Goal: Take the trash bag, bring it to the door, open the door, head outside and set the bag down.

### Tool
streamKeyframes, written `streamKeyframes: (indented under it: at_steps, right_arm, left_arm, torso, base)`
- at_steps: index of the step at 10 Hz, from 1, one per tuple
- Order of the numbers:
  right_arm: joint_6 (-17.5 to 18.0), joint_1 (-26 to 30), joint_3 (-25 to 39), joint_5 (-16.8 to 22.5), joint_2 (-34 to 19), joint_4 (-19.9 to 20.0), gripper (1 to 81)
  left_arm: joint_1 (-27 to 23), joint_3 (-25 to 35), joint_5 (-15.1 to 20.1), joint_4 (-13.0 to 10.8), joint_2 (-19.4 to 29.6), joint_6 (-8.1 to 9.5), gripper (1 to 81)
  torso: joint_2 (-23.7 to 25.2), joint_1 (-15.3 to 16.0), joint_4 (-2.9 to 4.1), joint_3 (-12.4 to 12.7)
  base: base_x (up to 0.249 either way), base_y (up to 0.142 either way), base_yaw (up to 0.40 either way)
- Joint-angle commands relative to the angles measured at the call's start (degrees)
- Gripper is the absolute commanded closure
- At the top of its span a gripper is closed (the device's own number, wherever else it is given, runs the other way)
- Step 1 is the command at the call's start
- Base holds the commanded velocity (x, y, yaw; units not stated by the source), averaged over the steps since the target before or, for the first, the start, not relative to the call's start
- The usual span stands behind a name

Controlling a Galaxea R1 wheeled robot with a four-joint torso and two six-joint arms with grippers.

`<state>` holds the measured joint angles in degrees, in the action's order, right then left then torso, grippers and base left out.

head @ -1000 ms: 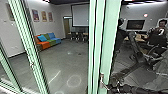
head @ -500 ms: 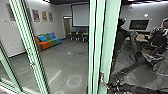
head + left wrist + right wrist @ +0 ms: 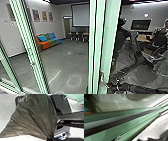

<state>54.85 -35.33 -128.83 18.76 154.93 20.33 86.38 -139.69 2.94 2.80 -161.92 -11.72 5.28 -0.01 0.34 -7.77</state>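
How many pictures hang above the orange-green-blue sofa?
3: left framed poster, middle framed poster, right framed poster, side by side. The pale-green metal post may hide another.

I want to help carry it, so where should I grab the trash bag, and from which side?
Probably best to pinch the trash bag at its narrow gathered end, coming from that end, since its folds run together there; the wide part looks thin and loose.

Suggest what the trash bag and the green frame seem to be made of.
Trash bag: thin, glossy dark plastic, judging by its sharp creases and highlights. Green frame: probably painted metal, satin, with straight, crisp edges; plastic remains possible.
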Motion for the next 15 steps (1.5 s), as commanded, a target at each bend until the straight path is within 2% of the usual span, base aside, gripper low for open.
streamKeyframes:
  at_steps: [1, 15]
  right_arm:
    - [3.43, 6.80, -6.60, -2.68, -1.26, -3.72, 1.0]
    - [3.43, 8.03, -7.74, -1.71, -4.96, -7.67, 1.0]
  left_arm:
    - [-2.75, 0.47, 3.65, 0.45, 0.80, 0.03, 81.1]
    - [-2.66, 0.47, 3.74, 0.45, 0.80, -0.06, 81.1]
  torso:
    - [0.00, 0.01, 0.00, 0.00]
    - [-0.13, 0.25, 0.04, -0.15]
  base:
    - [0.000, 0.000, 0.000]
    - [0.078, 0.000, 0.000]
